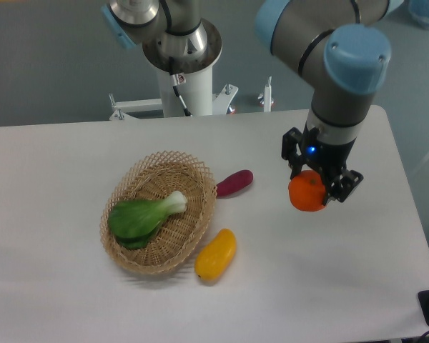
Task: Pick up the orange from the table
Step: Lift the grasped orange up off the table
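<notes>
The orange (307,194) is a small round bright-orange fruit held in my gripper (316,187), which is shut on it. The black fingers (342,187) clamp it from both sides. The orange hangs in the air above the white table (71,293), over its right part. The arm comes down from the upper right and hides the top of the fruit.
A wicker basket (129,254) with a green leafy vegetable (143,216) sits left of centre. A purple oblong vegetable (234,182) lies by the basket's right rim. A yellow-orange mango-like fruit (216,254) lies in front of the basket. The robot's base (182,64) stands behind the table.
</notes>
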Controlling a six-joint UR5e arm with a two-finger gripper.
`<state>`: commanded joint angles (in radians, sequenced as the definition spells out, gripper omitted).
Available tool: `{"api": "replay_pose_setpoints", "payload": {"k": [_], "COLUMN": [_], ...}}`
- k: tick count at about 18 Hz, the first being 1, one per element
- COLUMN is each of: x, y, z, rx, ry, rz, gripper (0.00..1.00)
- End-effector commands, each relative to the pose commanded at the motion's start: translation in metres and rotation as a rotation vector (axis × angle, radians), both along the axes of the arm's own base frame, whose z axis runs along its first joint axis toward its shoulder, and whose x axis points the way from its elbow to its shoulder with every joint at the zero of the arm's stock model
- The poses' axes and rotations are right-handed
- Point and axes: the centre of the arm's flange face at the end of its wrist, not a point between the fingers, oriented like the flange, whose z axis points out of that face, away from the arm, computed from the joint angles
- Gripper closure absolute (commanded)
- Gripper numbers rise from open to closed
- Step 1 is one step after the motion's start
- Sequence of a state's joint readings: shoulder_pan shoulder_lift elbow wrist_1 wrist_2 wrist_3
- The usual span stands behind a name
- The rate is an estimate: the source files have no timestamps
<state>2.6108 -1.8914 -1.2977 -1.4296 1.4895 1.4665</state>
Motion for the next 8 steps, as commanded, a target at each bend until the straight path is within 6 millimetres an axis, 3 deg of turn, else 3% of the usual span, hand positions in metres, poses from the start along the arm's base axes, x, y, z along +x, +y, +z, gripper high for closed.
{"api": "replay_pose_setpoints", "payload": {"k": [8], "x": [-0.0035], "y": [-0.0053], "z": [-0.0021], "rx": [0.001], "ry": [-0.005], "rz": [0.001], "gripper": [0.40]}}
